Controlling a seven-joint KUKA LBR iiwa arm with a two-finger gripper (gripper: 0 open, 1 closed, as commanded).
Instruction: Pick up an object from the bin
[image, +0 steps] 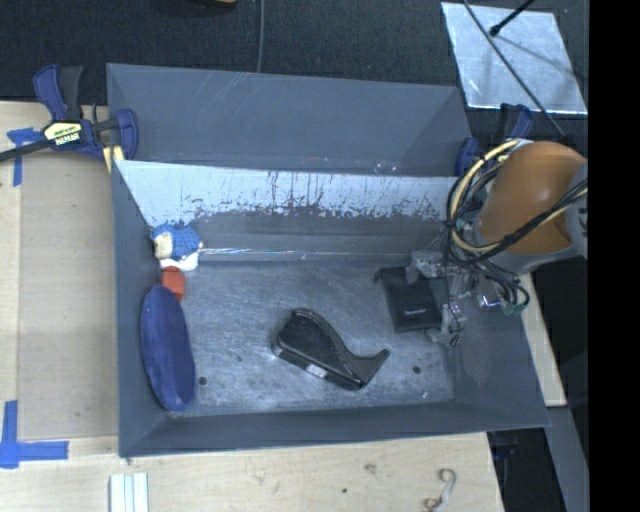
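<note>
Black block (408, 298), small and boxy, lies on the floor of the bin (300, 130) at its right side, just beside the tool (445, 318), on the side towards the bin's middle. Whether the two touch I cannot tell, nor whether the tool is spread or pressed together; nothing is seen pinched in it. As the thing nearest the tool, the block is the likeliest pick.

It looks stiff and compact, probably light, with flat faces that should take a squeeze without giving. The surface seems smooth and dark, so it may slip if caught by a corner. The better hold, I judge, is across its narrower width, low down and square to the long sides, so it does not twist out.

The other things would handle differently. The black curved piece (320, 345) near the middle of the floor looks hard and low-lying; its thin hooked end is the easiest place to close on. The blue oblong (167, 345) against the left wall looks soft and padded, and is best taken across its middle. The small toy (177, 250) above it, blue, white and orange, is light and lumpy.

Count: one block, one curved piece, one oblong, one toy; four things in all, not heaped, though the toy and the oblong lie close together.
</note>
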